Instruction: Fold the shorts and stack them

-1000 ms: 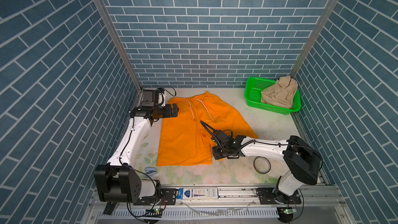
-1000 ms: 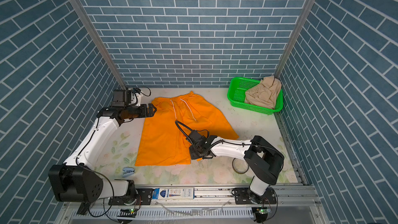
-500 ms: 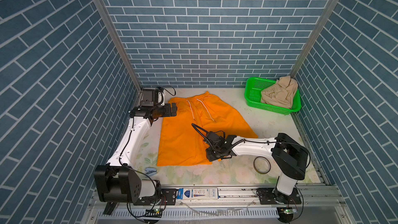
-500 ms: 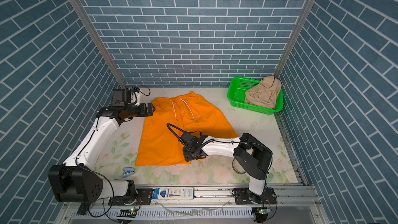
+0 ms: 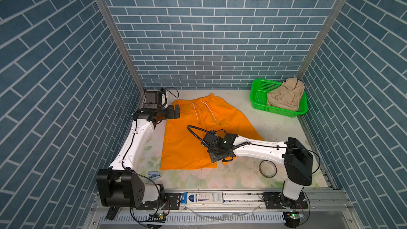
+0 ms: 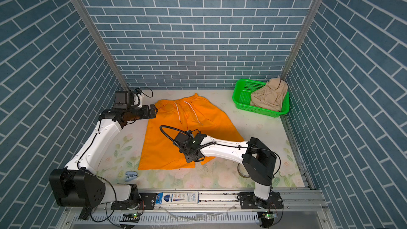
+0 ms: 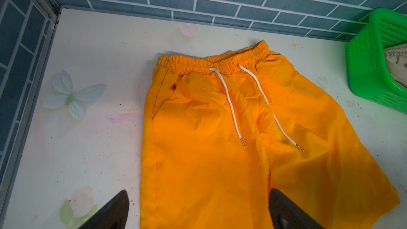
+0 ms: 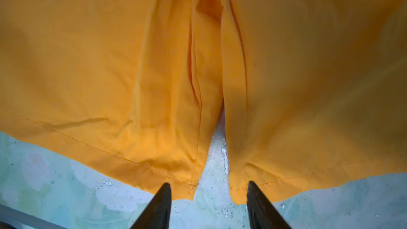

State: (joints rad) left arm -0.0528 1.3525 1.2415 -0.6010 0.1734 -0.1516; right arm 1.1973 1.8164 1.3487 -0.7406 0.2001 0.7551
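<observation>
The orange shorts lie spread flat on the table, waistband toward the back wall, white drawstring on top. My left gripper hovers by the waistband's left corner. In the left wrist view the left gripper is wide open above the orange shorts. My right gripper is open at the hem of the orange shorts, over the bare gap between the two legs, holding nothing. The beige shorts lie crumpled in the basket.
The green basket stands in the back right corner. A tape roll lies near the right arm's base and a small blue object near the left arm's base. Brick walls enclose three sides.
The right gripper's jaws have spread apart and it has risen a little above the hem. The left arm has stayed put.
</observation>
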